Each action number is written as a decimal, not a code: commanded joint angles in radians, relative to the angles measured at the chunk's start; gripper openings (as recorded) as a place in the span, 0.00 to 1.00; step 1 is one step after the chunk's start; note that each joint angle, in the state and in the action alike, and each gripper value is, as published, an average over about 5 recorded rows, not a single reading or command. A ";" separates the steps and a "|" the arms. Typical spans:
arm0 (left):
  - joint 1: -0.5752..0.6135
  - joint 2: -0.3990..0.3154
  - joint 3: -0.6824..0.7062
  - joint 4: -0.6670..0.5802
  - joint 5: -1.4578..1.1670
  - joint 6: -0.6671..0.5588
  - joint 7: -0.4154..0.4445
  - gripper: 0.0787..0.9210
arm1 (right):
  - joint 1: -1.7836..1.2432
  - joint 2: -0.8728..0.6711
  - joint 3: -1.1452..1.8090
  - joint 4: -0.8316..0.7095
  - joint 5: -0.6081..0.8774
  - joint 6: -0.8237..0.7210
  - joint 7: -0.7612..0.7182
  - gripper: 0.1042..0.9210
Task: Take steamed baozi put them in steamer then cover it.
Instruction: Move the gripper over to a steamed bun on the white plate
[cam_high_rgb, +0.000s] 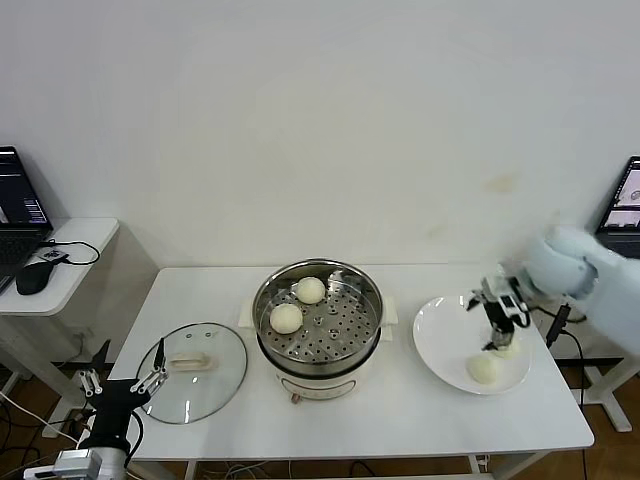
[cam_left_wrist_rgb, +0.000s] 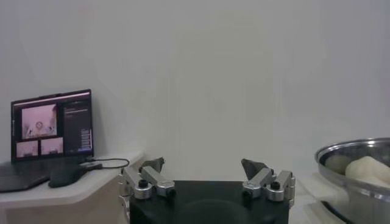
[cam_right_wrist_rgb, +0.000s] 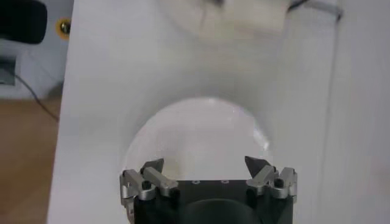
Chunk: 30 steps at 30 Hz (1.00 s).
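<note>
The right hand (cam_high_rgb: 497, 322), spread wide, hovers over the white plate (cam_high_rgb: 440, 335). Next it must pinch a baozi (cam_high_rgb: 484, 368) for the steamer (cam_high_rgb: 318, 312).

Shiny perforated metal steamer (cam_high_rgb: 318, 322); clear glass cover (cam_high_rgb: 195, 371) beside it; smooth matt dough baozi (cam_high_rgb: 286, 318); glossy white plate (cam_high_rgb: 440, 335).

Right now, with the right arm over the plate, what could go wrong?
The open right end effector hangs over two cream-white buns lying close together on the flat white plate; closing could nudge the neighbour or squash the soft dough. The round glass lid lies near the table's left edge beside the open left end effector, and could be knocked off.
</note>
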 joint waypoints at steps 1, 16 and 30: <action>0.003 -0.001 0.001 0.000 0.002 -0.001 0.001 0.88 | -0.316 -0.051 0.233 -0.032 -0.115 0.039 0.013 0.88; 0.039 -0.013 -0.024 -0.026 0.011 -0.004 0.002 0.88 | -0.357 0.086 0.252 -0.175 -0.146 0.042 0.067 0.88; 0.043 -0.015 -0.033 -0.023 0.011 -0.007 0.001 0.88 | -0.320 0.144 0.225 -0.217 -0.131 0.019 0.077 0.79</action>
